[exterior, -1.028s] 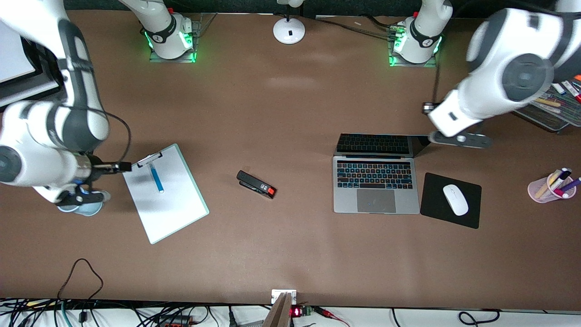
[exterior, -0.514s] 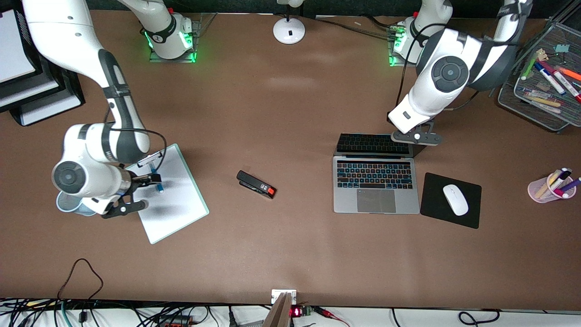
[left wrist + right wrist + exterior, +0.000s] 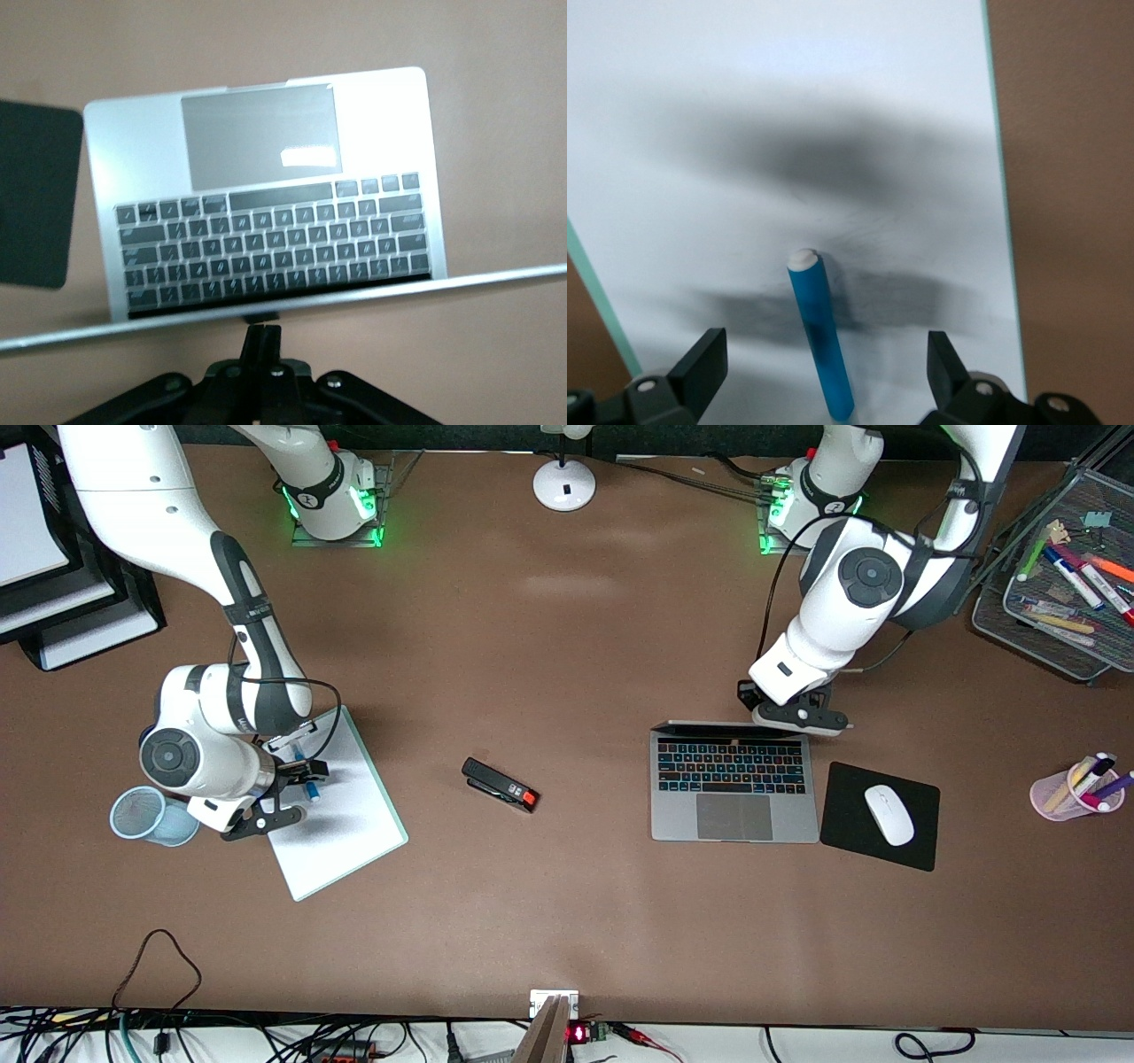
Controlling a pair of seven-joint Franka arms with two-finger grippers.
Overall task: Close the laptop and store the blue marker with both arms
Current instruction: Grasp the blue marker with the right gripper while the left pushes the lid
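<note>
Right gripper (image 3: pixel 824 376) hung just over the blue marker (image 3: pixel 819 332) lying on the clipboard (image 3: pixel 341 819), fingers (image 3: pixel 700 363) wide apart on each side of it, so it should go straight down and squeeze the middle. Left gripper (image 3: pixel 262 341), fingers pressed together, touched the top edge of the laptop (image 3: pixel 733 786) lid beside the black mouse pad (image 3: pixel 877 819); a slow, even push toward the keys would be best. The marker's lower end was hidden in the wrist view, and the screen showed only as a thin edge.
</note>
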